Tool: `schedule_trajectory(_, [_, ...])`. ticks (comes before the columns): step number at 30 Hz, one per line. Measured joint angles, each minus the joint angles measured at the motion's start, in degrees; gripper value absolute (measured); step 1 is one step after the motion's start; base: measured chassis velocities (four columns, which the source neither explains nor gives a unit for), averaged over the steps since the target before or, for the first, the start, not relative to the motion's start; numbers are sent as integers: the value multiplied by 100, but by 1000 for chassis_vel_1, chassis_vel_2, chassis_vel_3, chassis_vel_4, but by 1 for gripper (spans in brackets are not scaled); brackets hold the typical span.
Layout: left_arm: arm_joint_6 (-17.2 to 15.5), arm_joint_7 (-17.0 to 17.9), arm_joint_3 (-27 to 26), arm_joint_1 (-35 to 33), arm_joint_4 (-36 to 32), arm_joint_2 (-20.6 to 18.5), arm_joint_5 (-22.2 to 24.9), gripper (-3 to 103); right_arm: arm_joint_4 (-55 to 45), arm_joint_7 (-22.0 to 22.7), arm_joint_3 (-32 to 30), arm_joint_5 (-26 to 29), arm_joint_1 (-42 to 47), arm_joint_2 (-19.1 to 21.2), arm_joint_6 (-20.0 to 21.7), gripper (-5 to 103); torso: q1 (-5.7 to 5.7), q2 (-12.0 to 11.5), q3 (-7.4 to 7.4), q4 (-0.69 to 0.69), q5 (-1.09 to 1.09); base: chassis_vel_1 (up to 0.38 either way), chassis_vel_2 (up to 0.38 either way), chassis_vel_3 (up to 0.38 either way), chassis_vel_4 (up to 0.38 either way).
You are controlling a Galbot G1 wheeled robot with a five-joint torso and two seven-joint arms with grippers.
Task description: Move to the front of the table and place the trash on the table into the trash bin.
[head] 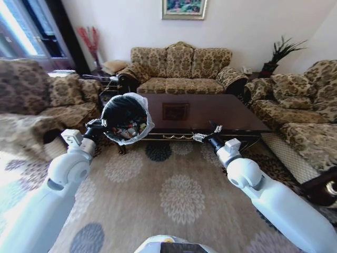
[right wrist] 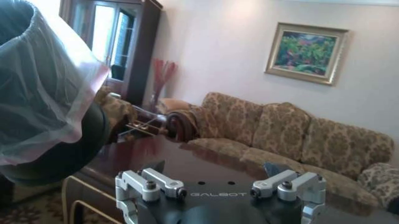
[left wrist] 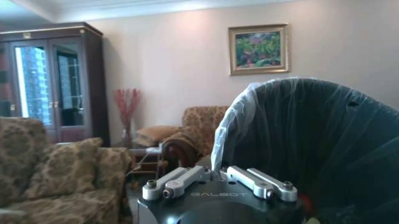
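Room: living room with patterned sofas around glossy dark surface [head: 210, 113]
Left gripper [head: 97, 128]: clamped on rim of trash bin [head: 125, 118], holding it tilted at near-left corner of surface
Right gripper [head: 208, 134]: fingers spread apart, empty, at near edge of surface
Trash [head: 131, 128]: wrappers and scraps lying inside lined bin
Progress: surface top looks bare, so clearing appears nearly or fully done; bin not yet set down
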State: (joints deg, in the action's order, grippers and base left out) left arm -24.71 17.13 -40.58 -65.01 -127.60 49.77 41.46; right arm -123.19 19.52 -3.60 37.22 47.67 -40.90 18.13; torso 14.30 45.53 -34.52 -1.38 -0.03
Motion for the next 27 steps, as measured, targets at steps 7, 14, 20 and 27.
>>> schedule_trajectory(7, [0, 2, -1, 2, 0, 0, -2, 2, 0, -2, 2, 3, -1, 0, 0, 100, -2, 1, 0, -3, -1, 445, -197, -252, 392])
schedule_trajectory(14, [-1, 9, -3, 7, 4, -1, -6, 2, -2, -3, 2, 6, -2, 0, 0, 100, -1, 6, -2, 3, 7, 190, -94, -128, 168])
schedule_trajectory(20, [-1, -5, 2, 9, 6, -1, -2, 2, 3, -2, 0, 6, -2, 0, 0, 100, 12, 4, -9, 2, 4, -44, -2, 31, -14])
schedule_trajectory(27, [-1, -4, 4, 10, 8, -1, -2, 2, 4, -1, 1, 5, -2, -1, 0, 100, 6, 8, -7, -2, 2, -16, 5, 13, -3])
